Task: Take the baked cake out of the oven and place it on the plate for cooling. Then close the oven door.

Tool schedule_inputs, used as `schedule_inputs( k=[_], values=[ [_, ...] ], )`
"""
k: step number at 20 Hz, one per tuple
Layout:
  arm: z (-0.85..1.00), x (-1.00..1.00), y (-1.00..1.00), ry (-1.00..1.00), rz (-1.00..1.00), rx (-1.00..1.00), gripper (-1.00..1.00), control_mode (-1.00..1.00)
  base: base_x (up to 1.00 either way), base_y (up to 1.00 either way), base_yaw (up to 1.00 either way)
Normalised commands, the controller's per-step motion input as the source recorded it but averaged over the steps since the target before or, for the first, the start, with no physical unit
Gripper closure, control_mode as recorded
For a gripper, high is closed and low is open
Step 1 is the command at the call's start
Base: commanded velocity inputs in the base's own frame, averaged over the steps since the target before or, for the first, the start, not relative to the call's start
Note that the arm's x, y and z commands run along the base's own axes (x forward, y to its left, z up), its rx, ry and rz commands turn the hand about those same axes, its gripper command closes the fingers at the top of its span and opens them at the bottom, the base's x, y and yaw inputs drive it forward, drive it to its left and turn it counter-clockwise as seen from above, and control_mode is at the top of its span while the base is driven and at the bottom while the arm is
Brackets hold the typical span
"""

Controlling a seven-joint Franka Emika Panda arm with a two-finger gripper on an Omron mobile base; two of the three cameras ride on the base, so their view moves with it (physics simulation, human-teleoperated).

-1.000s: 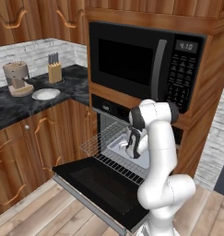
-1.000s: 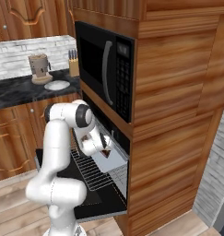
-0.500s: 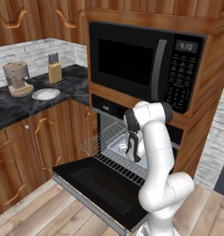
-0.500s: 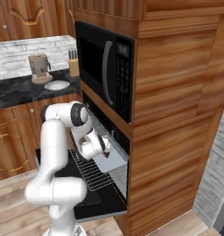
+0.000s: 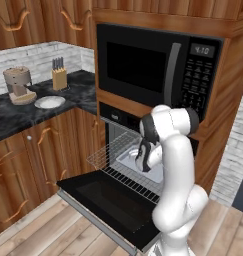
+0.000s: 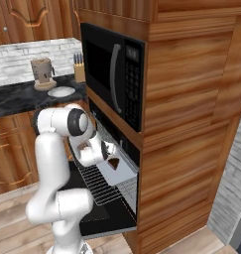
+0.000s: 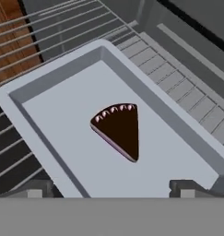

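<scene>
The baked cake (image 7: 120, 129), a dark brown wedge with a dotted rim, lies in the middle of a pale grey baking tray (image 7: 58, 76) on the wire rack of the oven (image 5: 124, 131). My gripper (image 7: 113, 189) hovers open just above the tray, with its fingertips (image 7: 37, 188) set wide but still short of the cake and touching nothing. From the right, the cake (image 6: 113, 162) shows on the tray just past the gripper (image 6: 108, 151). The oven door (image 5: 108, 200) hangs fully down. On the counter to the left rests the white plate (image 5: 49, 102), bare.
A black microwave (image 5: 153, 65) sits directly above the oven opening. A tan coffee grinder (image 5: 19, 85) and a knife block (image 5: 59, 77) stand behind the plate. The pulled-out wire rack (image 5: 105, 152) juts over the open door. Wooden cabinets flank the oven.
The arm's elbow has shifted a little to the left and the hand has drawn back and up from the tray. The jaws stayed open; the cake has not moved.
</scene>
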Motion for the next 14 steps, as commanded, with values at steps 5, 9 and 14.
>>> schedule_inputs(
  k=[5,9,14],
  values=[
    [0.32,-0.02,0.07,0.00,0.02,-0.11,-1.00,-1.00,0.00,0.00,0.00],
    [-0.01,-0.04,0.21,0.00,0.00,-0.24,-1.00,-1.00,0.00,0.00,0.00],
    [-0.18,-0.01,0.30,0.08,-0.06,-0.07,-1.00,-1.00,0.00,0.00,0.00]
  ],
)
